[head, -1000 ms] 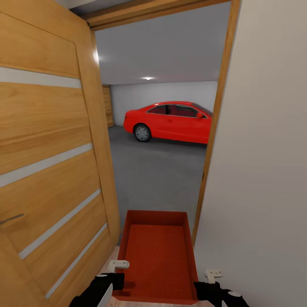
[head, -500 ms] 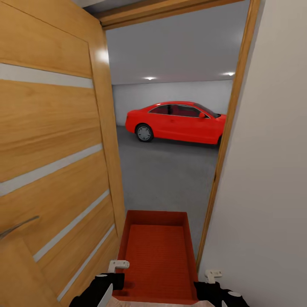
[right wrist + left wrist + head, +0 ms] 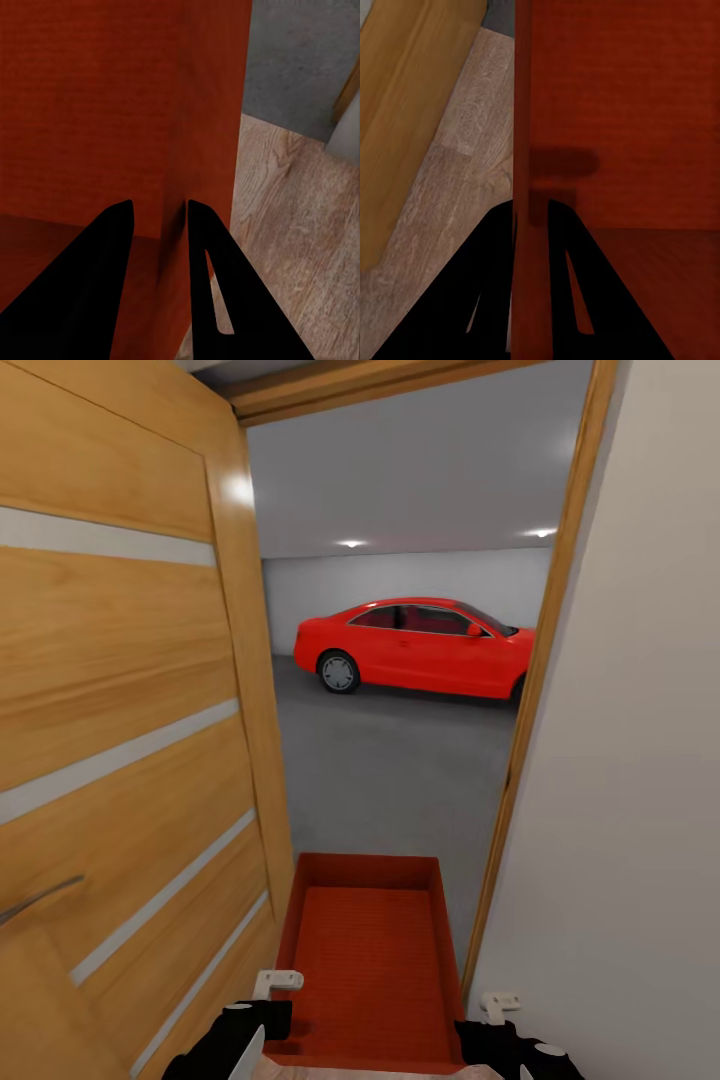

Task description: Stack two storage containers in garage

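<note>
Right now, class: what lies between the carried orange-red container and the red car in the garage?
In the head view, a bare stretch of dark grey concrete floor lies between the container and the red car, seen through the open doorway; nothing stands on it.

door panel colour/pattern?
Warm light wood grain with pale horizontal inlay stripes on the door; clearest in the head view.

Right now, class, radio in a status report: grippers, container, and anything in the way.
Left gripper and right gripper each clamp a side wall of the storage container. Carried at garage doorway. Open door and door frame close alongside.
</note>
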You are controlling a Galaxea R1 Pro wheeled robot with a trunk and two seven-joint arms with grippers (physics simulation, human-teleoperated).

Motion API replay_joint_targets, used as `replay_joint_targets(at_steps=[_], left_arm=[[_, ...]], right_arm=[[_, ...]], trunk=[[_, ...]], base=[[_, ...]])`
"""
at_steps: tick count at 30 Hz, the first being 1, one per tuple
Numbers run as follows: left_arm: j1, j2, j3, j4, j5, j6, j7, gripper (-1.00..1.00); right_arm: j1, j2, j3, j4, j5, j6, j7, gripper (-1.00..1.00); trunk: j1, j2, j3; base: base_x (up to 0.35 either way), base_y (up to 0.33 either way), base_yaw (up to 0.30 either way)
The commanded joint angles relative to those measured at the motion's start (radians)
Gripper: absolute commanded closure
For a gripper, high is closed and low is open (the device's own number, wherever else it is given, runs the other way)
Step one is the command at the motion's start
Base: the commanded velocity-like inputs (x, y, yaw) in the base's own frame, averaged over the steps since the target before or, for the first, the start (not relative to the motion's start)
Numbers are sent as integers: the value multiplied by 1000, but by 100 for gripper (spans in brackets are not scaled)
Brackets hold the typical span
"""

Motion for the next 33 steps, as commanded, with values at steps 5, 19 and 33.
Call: replay_joint_targets(at_steps=[5, 19, 33], left_arm=[[-2, -6, 13, -3, -7, 9, 36, 100], [-2, -6, 13, -3, -7, 9, 36, 100], [-2, -6, 13, -3, -7, 9, 36, 100]], right_arm=[[1, 0, 12, -2, 53, 5, -12, 100], [1, 0, 12, -2, 53, 4, -12, 100], [1, 0, 12, -2, 53, 5, -12, 100]], trunk=[[1, -2, -2], [1, -2, -2], [1, -2, -2]], base=[[315, 0, 0], [124, 0, 0], [0, 135, 0]])
